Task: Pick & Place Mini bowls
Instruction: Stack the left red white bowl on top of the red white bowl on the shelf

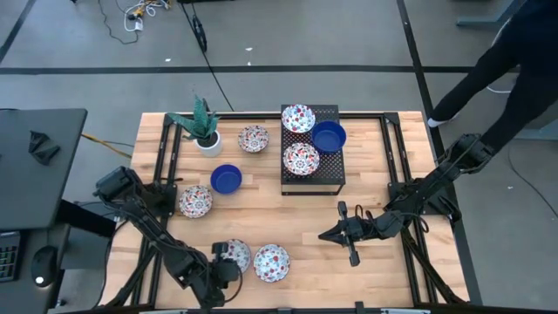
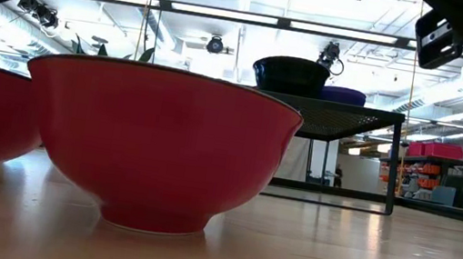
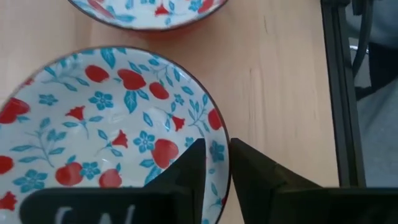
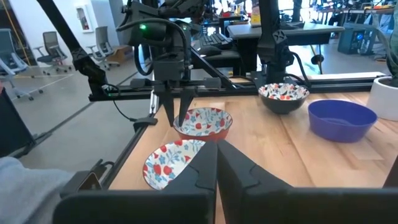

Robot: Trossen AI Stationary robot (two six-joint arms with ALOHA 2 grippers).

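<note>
Two floral bowls sit side by side near the table's front edge, and the left gripper [image 1: 228, 259] is at the left one [image 1: 236, 255], so the left arm is plainly the nearer one for this pick. In the left wrist view its fingers [image 3: 193, 165] straddle the bowl's [image 3: 106, 130] rim on the side toward the table frame: one finger lies over the patterned inside, the other over the outside wall, with only a narrow gap between them. They look closed onto the rim, or very nearly so; I judge this a rim pinch just taken or about to be completed. The neighbouring floral bowl [image 1: 271, 262] lies just beside it, close enough that a lift should go straight up to avoid knocking it.

The right gripper [image 1: 347, 233] waits over bare wood right of centre, well apart from both bowls, its fingers pressed together and pointing toward the left arm; it holds nothing.

Other bowls are spread further back: a floral one [image 1: 195, 201] by the left frame, a blue one [image 1: 227, 179] behind it, a floral one [image 1: 254, 138] beside the plant pot [image 1: 207, 141]. On the black rack [image 1: 324, 180] at the rear stand two floral bowls [image 1: 298, 118] and [image 1: 301, 158] and a blue one [image 1: 329, 137], so the rack is likely the destination, lying away and to the right of the gripped bowl.
</note>
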